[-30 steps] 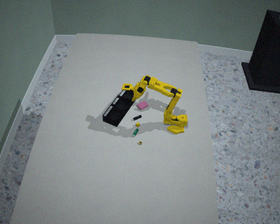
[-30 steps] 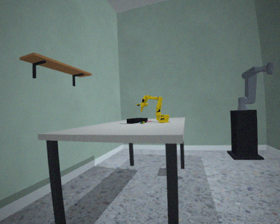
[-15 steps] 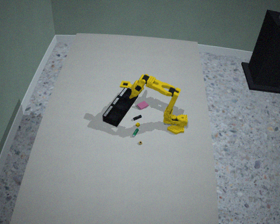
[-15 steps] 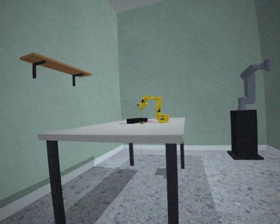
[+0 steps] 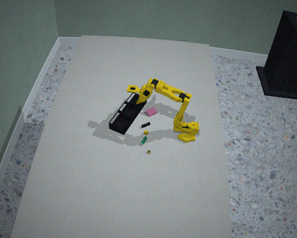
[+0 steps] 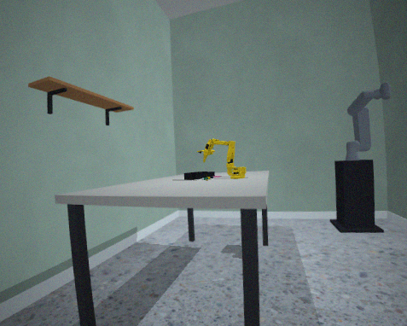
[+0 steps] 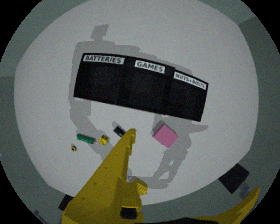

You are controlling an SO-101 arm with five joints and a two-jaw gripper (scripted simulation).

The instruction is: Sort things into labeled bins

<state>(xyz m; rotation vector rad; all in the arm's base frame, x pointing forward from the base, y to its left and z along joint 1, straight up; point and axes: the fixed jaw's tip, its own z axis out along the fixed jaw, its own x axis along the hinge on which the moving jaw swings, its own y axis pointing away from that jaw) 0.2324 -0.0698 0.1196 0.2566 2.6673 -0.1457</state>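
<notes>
Nearest in the wrist view is the yellow pincer (image 5: 133, 96) (image 6: 201, 156) (image 7: 195, 160), spread wide with nothing between its fingers, raised above the tabletop (image 5: 114, 187) (image 6: 157, 192) (image 7: 216, 50). Beyond its long fixed finger, the task's loose things lie outside the bins: a pink block (image 5: 151, 111) (image 7: 165, 136) to the picture's right, then, going left, a small black piece (image 5: 146, 124) (image 7: 119, 131), a small yellow piece (image 5: 146, 133) (image 7: 104, 140), a green cylinder (image 5: 144, 141) (image 7: 85, 138) and a tiny brass-coloured piece (image 5: 149, 153) (image 7: 74, 149) (too small to name surely). Farther off stand three joined black bins, labelled "BATTERIES", "GAMES" and "NUTS+BOLTS" from left to right (their insides are too dark to read). In the exterior view, well beyond the tabletop, a grey arm (image 6: 362, 124) stands on a black pedestal (image 5: 284, 56) (image 6: 355, 196).
</notes>
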